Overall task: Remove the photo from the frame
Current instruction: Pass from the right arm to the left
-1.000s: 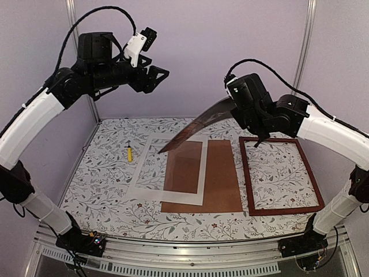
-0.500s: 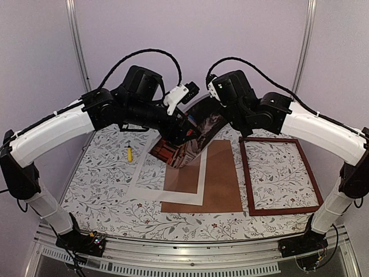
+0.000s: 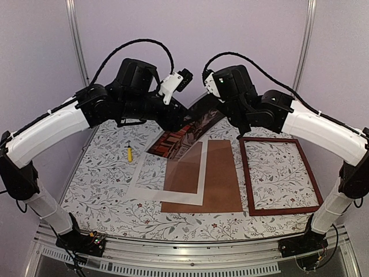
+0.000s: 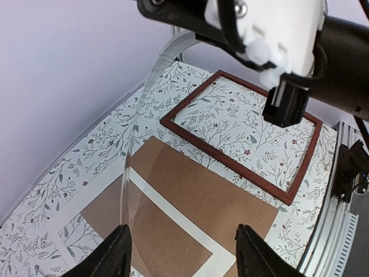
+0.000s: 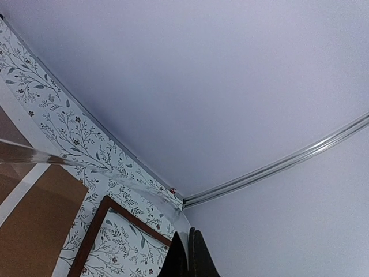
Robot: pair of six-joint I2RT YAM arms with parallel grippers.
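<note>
The photo (image 3: 176, 141) hangs in the air above the far middle of the table, bowed and tilted. Its long axis climbs from a low left end to a raised right end, printed side toward the top camera. The right gripper (image 5: 187, 245) is pinched tight on the raised end. The left gripper (image 4: 183, 239) is spread wide, with a thin curved edge reaching its left finger. The frame (image 3: 288, 210) lies flat at the right, long axis near-to-far, just beside a brown backing board (image 3: 222, 184) overlapped by a white mat (image 3: 140, 170). Floral cloth covers the table (image 3: 104, 190), and lilac walls (image 3: 230, 34) enclose it.
</note>
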